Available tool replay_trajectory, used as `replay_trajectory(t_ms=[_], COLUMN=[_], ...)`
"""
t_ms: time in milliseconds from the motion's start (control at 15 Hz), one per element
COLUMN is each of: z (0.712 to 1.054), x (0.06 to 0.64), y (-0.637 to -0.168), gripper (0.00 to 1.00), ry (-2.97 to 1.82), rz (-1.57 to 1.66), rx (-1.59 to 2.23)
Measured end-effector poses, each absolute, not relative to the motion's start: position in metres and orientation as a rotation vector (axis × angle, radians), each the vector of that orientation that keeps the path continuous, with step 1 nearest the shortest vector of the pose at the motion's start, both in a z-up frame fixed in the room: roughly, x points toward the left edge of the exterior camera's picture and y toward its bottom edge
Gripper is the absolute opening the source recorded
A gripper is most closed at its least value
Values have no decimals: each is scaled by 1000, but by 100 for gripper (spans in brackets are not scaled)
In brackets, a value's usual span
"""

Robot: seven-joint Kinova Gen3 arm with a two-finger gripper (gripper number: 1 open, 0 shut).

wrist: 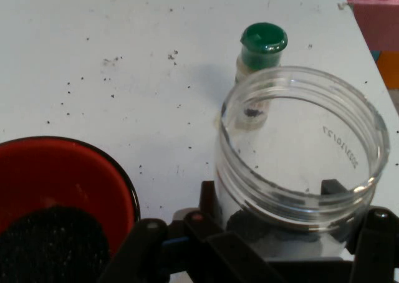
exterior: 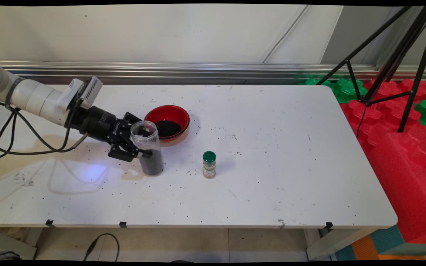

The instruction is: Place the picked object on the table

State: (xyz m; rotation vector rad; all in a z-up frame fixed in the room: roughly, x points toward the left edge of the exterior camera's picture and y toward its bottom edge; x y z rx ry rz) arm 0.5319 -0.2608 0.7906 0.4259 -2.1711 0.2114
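Observation:
A clear plastic jar (exterior: 148, 147) (wrist: 299, 146) stands upright on the white table (exterior: 272, 147), open at the top, with dark grains filling its lower part. My gripper (exterior: 143, 138) (wrist: 271, 192) reaches in from the left and is shut on the jar, one finger on each side of it. Just behind the jar is a red bowl (exterior: 183, 112) (wrist: 62, 183) holding a heap of dark grains (exterior: 166, 128) (wrist: 50, 245). To the jar's right, a small spice bottle with a green cap (exterior: 209, 164) (wrist: 262, 49) stands apart from it.
Loose dark grains are scattered over the table around the jar and bowl. Black cables (exterior: 13, 136) hang from the arm at the left. A black tripod (exterior: 394, 62) and red and green foam blocks (exterior: 401, 147) stand off the table's right end.

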Motion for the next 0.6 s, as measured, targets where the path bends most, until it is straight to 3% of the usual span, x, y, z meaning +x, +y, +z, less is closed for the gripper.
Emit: replay_trajectory(t_ms=[400,467,600], z=[782,781,780], x=[532,532,532], y=[-263,-264,-264], gripper=[0,100,100], ry=[-2181,-2182,-2183], rz=[197,195,193], rx=[418,417,414])
